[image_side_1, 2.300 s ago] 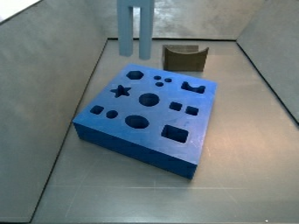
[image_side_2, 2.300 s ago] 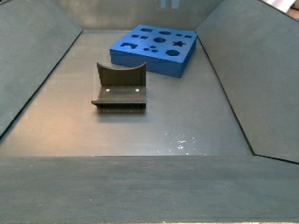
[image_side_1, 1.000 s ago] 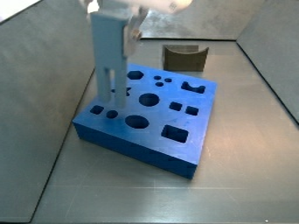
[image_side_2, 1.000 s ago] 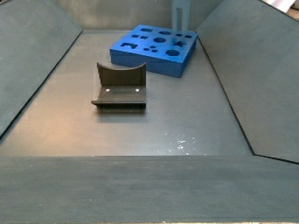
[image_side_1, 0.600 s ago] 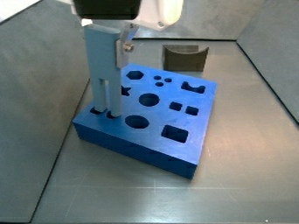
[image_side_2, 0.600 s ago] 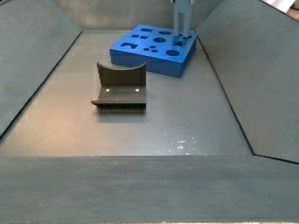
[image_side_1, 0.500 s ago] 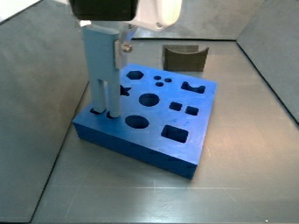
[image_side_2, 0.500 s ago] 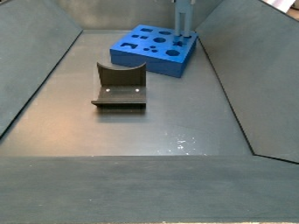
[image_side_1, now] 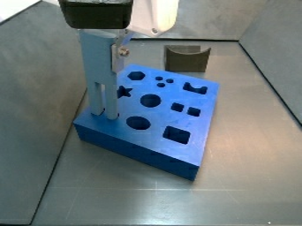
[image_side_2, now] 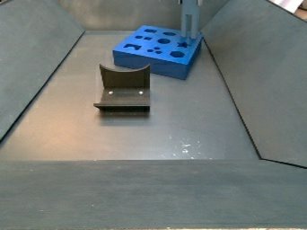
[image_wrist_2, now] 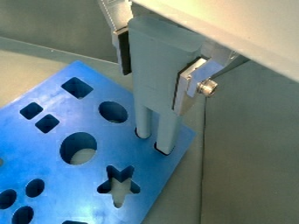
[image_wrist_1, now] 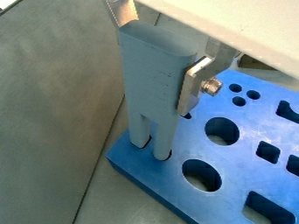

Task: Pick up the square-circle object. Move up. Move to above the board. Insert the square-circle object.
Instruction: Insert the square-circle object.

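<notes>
The square-circle object point(image_side_1: 95, 75) is a tall pale grey-blue peg with two prongs at its lower end. It stands upright at the near-left corner of the blue board point(image_side_1: 177, 119). My gripper point(image_side_1: 101, 48) is shut on the peg's upper part. In both wrist views the peg point(image_wrist_1: 152, 83) point(image_wrist_2: 158, 101) sits between the silver fingers point(image_wrist_1: 197, 79) point(image_wrist_2: 193, 83), and its prongs reach down into two small holes by the board's corner point(image_wrist_1: 233, 153) point(image_wrist_2: 70, 114). In a side view the peg point(image_side_2: 188, 20) stands on the board point(image_side_2: 153, 52), with the gripper above the frame.
The dark fixture point(image_side_1: 186, 57) point(image_side_2: 124, 87) stands on the grey floor beyond the board. Sloping grey walls point(image_side_1: 48, 53) enclose the floor on all sides. The board's other cut-outs, among them a star point(image_side_1: 123, 90) and a large circle point(image_side_1: 150, 100), stand open.
The gripper has come down with the peg over the board's near-left corner. The prongs, above the holes a second ago, now sit lower in them.
</notes>
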